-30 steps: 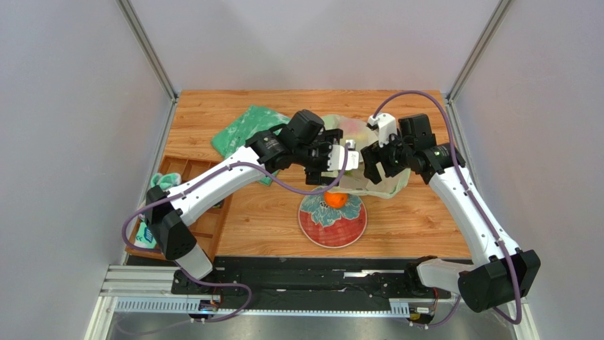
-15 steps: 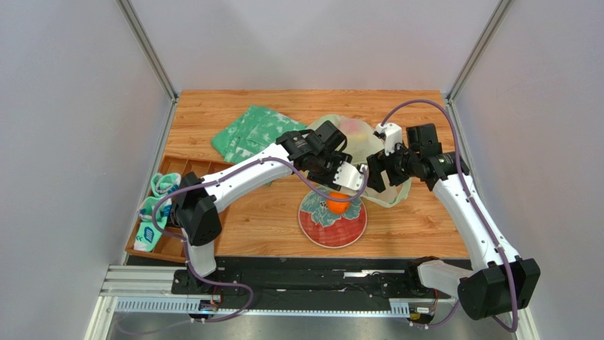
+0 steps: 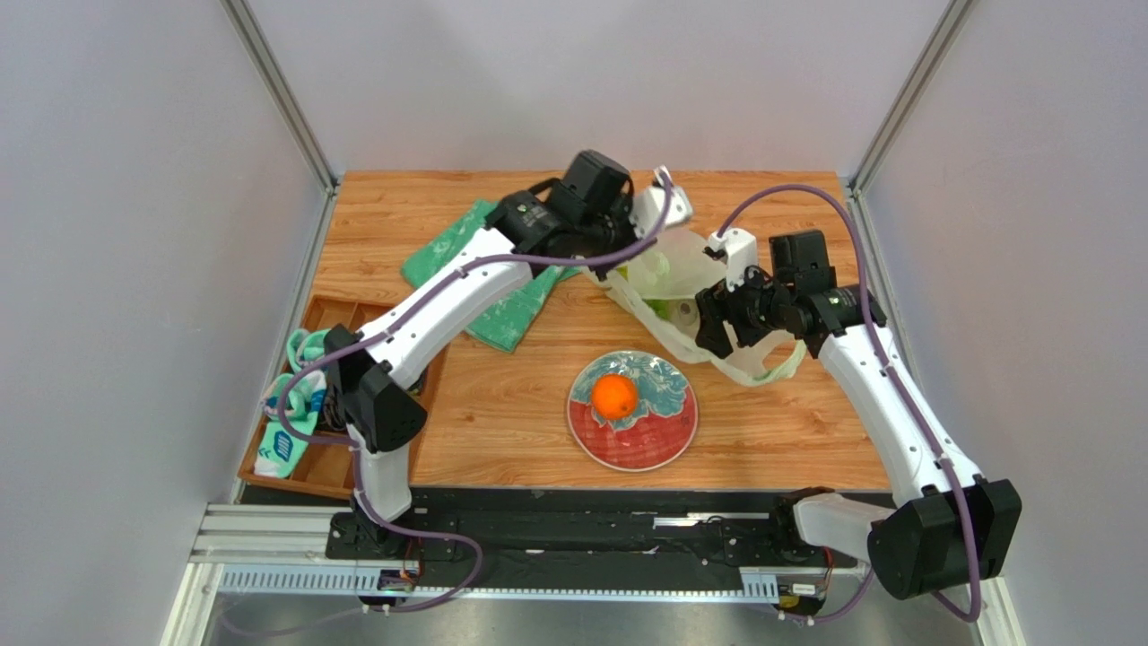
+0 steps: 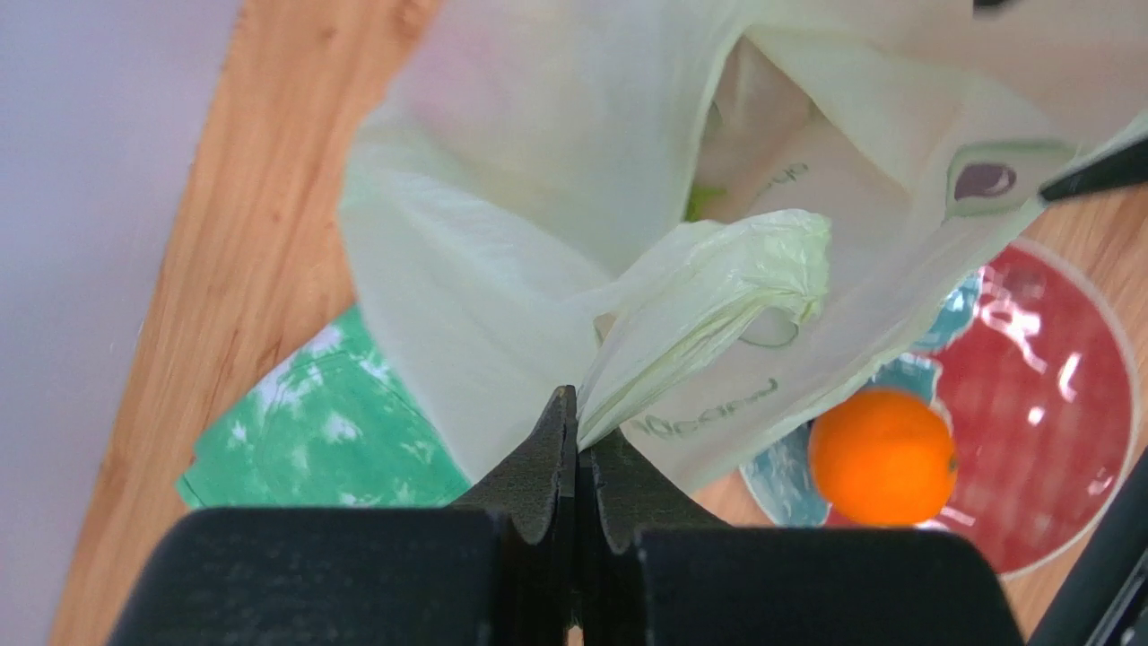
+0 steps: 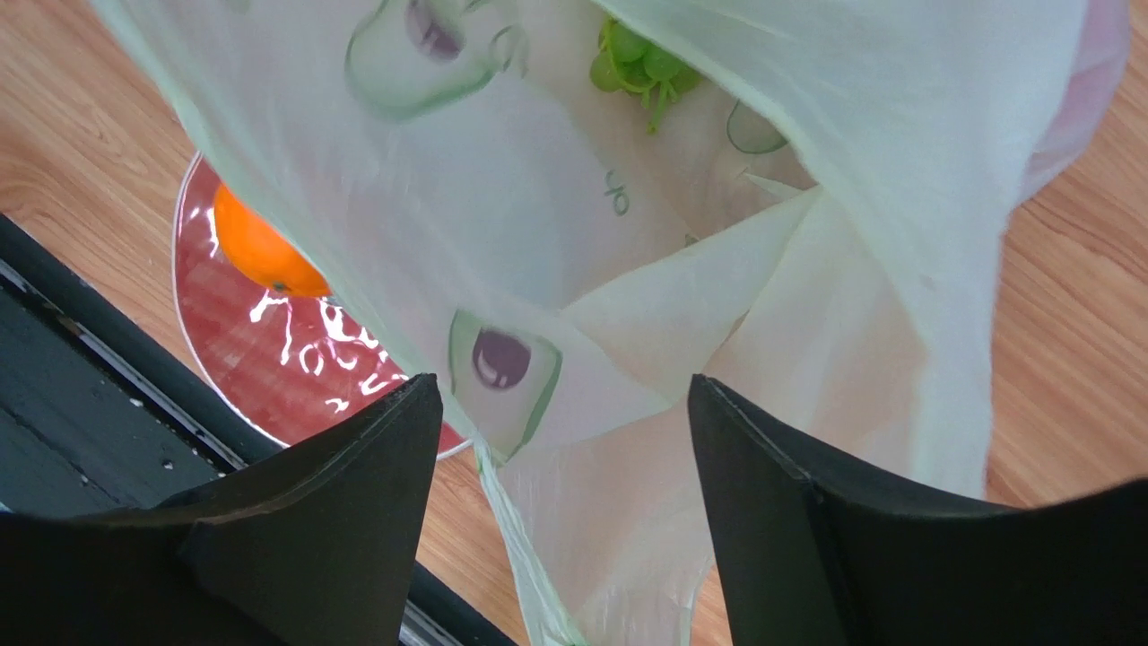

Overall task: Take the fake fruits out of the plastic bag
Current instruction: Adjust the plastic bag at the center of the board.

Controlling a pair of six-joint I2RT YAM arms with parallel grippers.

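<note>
Pinching plastic bag, left gripper stretched far

Orange on plate, pale green bag hanging, grape cluster inside

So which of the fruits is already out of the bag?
The orange, sitting alone on the red plate. The green grapes show through the plastic bag's open mouth, so they are still inside it.

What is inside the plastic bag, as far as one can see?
Through the plastic bag's open mouth a green grape cluster shows. The folded film covers the rest, so other fruits cannot be made out. The orange is outside, on the plate.
</note>
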